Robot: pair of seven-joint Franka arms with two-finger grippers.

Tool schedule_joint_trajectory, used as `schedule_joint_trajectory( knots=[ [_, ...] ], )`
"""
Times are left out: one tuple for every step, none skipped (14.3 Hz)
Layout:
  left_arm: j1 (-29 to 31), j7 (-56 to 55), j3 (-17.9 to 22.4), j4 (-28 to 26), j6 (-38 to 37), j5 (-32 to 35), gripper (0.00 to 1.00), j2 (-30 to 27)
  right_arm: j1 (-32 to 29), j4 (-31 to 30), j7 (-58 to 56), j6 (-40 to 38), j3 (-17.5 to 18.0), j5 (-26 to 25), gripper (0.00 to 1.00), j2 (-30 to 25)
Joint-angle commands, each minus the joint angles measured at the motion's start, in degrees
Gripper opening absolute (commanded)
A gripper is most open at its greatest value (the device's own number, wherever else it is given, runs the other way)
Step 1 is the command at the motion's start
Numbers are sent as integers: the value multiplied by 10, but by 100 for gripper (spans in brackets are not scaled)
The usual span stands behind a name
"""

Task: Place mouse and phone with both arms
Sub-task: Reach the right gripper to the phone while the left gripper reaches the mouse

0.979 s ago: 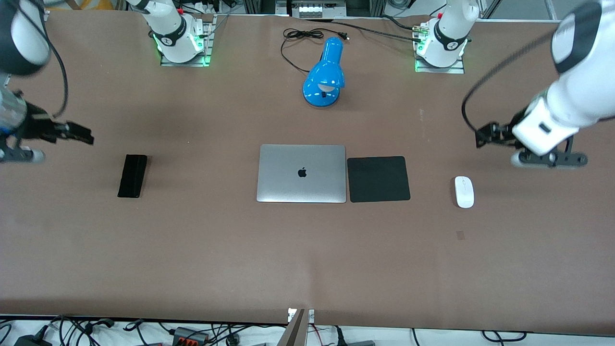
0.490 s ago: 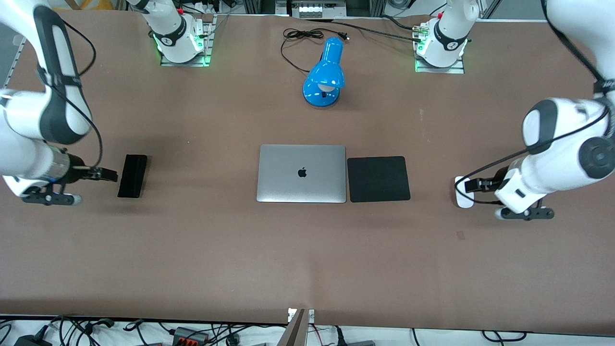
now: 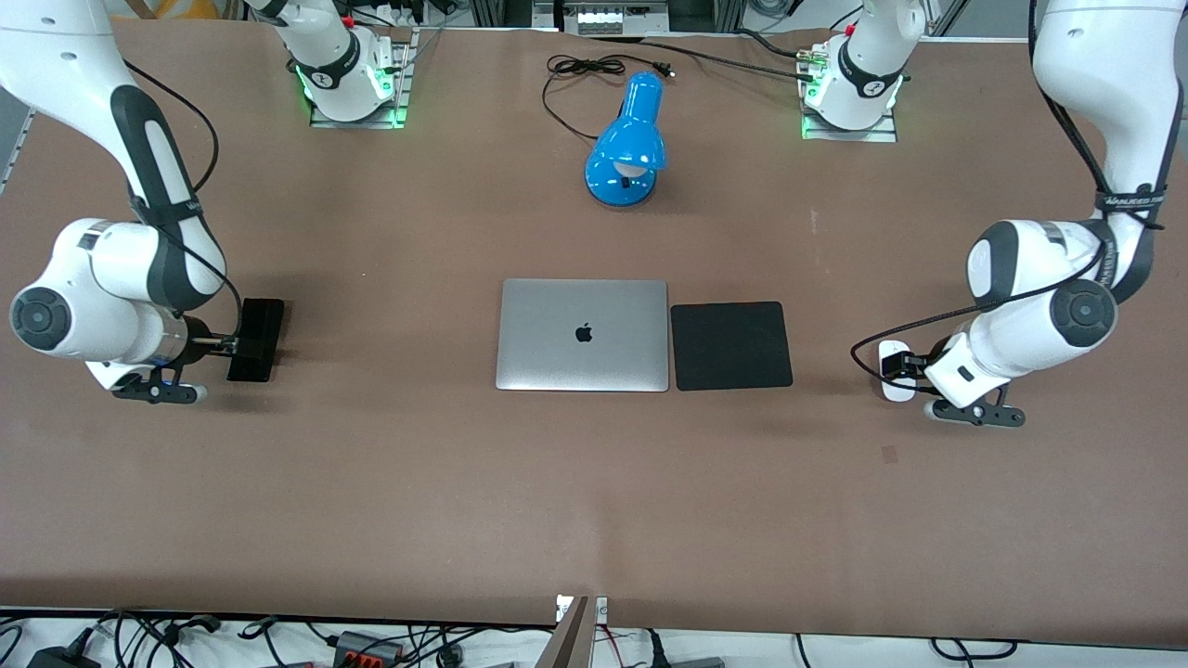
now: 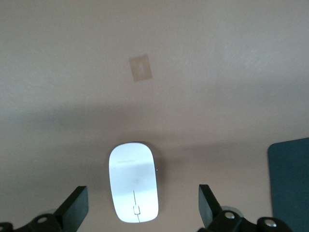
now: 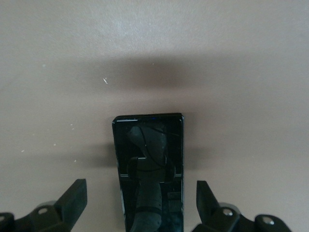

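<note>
Front view: brown table (image 3: 594,482) carries laptop (image 3: 582,334).

Brown table (image 3: 594,501), evenly lit

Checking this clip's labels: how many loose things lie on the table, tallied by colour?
Black: 2, phone and square mat
White: 1, mouse
Silver: 1, laptop
Blue: 1, lamp
Total: 5
</note>
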Motion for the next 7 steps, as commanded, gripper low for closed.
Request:
schedule_joint_trajectory(
  knots=[
    [2,11,-2,-18,27,12,100,13,-6,-6,6,15,3,-6,100,15],
    [2,11,-1,-17,29,13,100,25,-6,-7,6,15,3,-6,100,19],
    [6,11,-1,-18,41,13,100,33,-5,-9,6,15,3,-6,100,21],
    [10,11,-1,-18,49,13,100,42,-6,-9,6,15,3,-6,100,25],
    [11,11,-1,-18,51,13,100,53,-7,-10,6,15,3,-6,100,26],
    [11,11,-1,-19,51,13,100,55,-7,-17,6,15,3,-6,100,26],
    [11,11,0,-23,51,13,100,55,-8,-18,6,16,3,-6,100,27]
  ],
)
